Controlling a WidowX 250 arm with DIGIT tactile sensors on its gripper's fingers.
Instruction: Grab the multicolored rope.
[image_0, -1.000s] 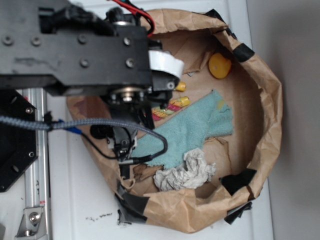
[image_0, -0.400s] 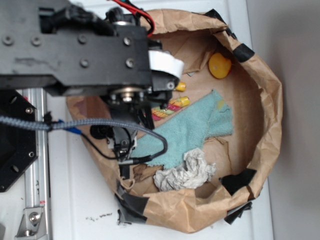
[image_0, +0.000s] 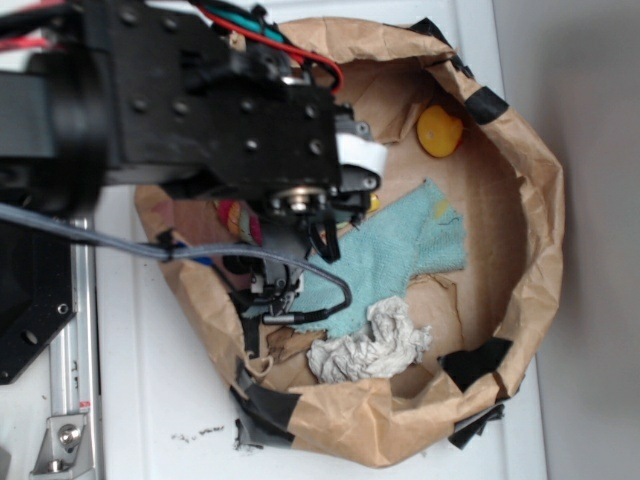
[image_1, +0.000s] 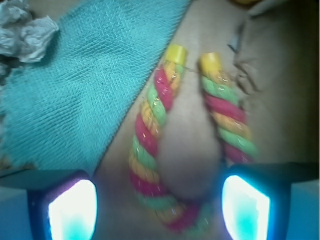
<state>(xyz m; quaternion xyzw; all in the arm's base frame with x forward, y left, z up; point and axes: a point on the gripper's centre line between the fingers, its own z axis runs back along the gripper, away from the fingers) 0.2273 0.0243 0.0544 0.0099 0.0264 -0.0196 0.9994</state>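
In the exterior view the black robot arm (image_0: 200, 110) hangs over the left part of the crumpled brown paper basin (image_0: 540, 200), hiding most of the thick twisted rope of pink-red, yellow and light green strands (image_0: 236, 218), while the teal terry cloth (image_0: 400, 250), the crumpled grey-white paper wad (image_0: 370, 345) and the round yellow object (image_0: 440, 131) lie uncovered on the basin floor. In the wrist view the rope (image_1: 150, 150) lies in a U on the brown paper, its yellow-capped ends pointing away from the camera and its bend between the two glowing fingertips (image_1: 72, 210) of the gripper (image_1: 160, 207), whose jaws stand wide apart on either side of the bend without clamping it; the teal cloth (image_1: 75, 75) lies just left of the rope.
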